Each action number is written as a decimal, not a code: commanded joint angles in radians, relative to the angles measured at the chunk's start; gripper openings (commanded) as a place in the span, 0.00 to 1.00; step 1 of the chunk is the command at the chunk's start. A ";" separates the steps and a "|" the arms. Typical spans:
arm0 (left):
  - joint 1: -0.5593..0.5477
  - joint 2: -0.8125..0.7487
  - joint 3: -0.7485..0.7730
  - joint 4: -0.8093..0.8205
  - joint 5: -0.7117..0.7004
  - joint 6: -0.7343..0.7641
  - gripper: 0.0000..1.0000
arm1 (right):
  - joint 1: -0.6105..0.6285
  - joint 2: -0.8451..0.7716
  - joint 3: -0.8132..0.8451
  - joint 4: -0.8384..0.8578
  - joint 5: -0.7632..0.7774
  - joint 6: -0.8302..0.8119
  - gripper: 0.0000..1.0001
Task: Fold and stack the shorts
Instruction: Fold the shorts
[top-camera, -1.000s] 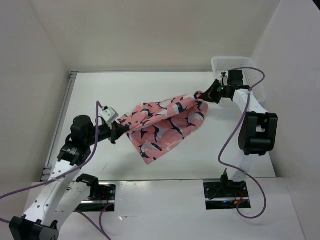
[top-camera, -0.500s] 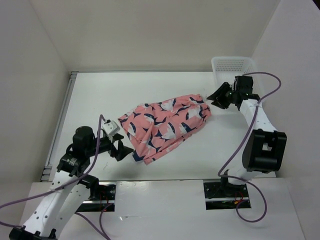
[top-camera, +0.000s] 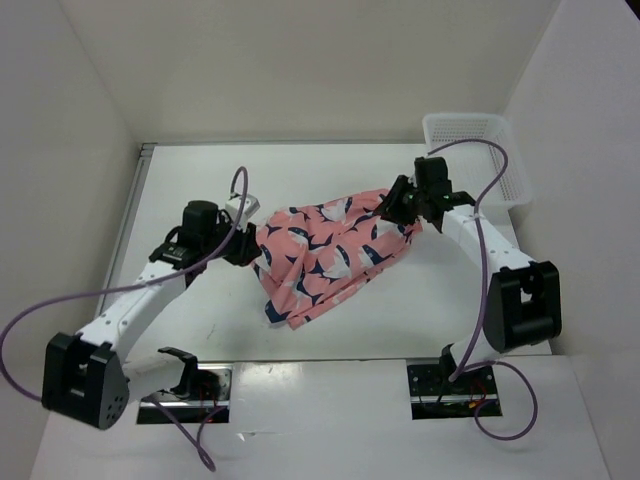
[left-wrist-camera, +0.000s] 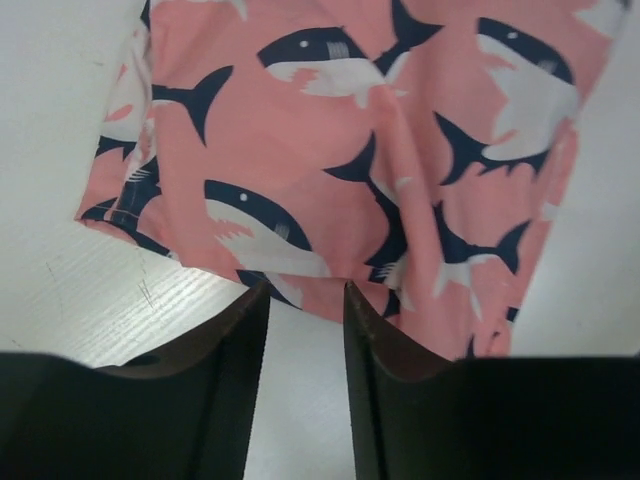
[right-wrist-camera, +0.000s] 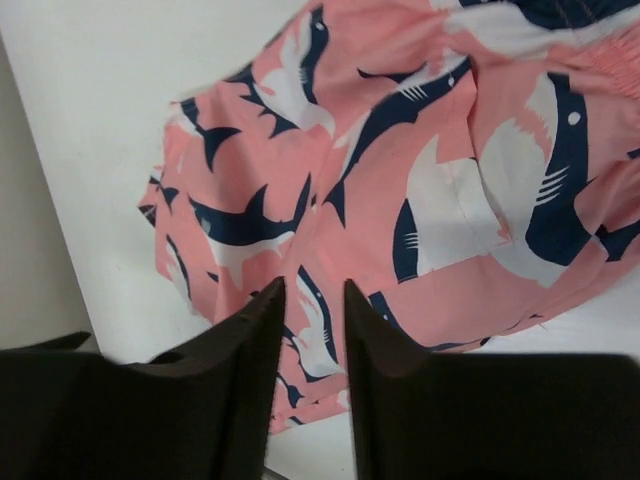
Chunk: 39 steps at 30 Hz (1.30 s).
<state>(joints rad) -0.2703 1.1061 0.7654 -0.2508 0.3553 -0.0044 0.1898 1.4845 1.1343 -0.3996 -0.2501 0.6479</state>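
The salmon-pink shorts (top-camera: 335, 250) with the navy-and-white shark print lie rumpled and partly folded on the white table, running from lower left to upper right. My left gripper (top-camera: 252, 246) is at their left edge. In the left wrist view it (left-wrist-camera: 305, 292) is open, with bare table between the fingers and its tips at the hem of the shorts (left-wrist-camera: 330, 130). My right gripper (top-camera: 393, 212) is over their upper right end. In the right wrist view it (right-wrist-camera: 312, 290) is open above the shorts (right-wrist-camera: 400, 200) and holds nothing.
A white mesh basket (top-camera: 470, 128) stands at the back right corner by the wall. White walls close in the table on the left, back and right. The arm bases and purple cables are at the near edge.
The shorts, held stretched between both grippers a second ago, now lie released on the table. Both grippers drew away, then came back to the left edge and the right end.
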 joint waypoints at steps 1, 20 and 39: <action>-0.003 0.110 0.045 0.059 -0.098 0.004 0.44 | 0.007 0.040 -0.037 0.067 0.025 0.006 0.39; 0.071 0.581 0.198 0.156 -0.191 0.004 0.56 | -0.003 0.092 -0.085 0.108 0.011 -0.025 0.59; 0.071 0.607 0.181 0.140 -0.123 0.004 0.54 | -0.012 0.083 -0.094 0.108 0.011 -0.034 0.59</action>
<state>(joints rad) -0.1982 1.7096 0.9230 -0.0967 0.2462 -0.0044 0.1825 1.5696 1.0412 -0.3351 -0.2497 0.6296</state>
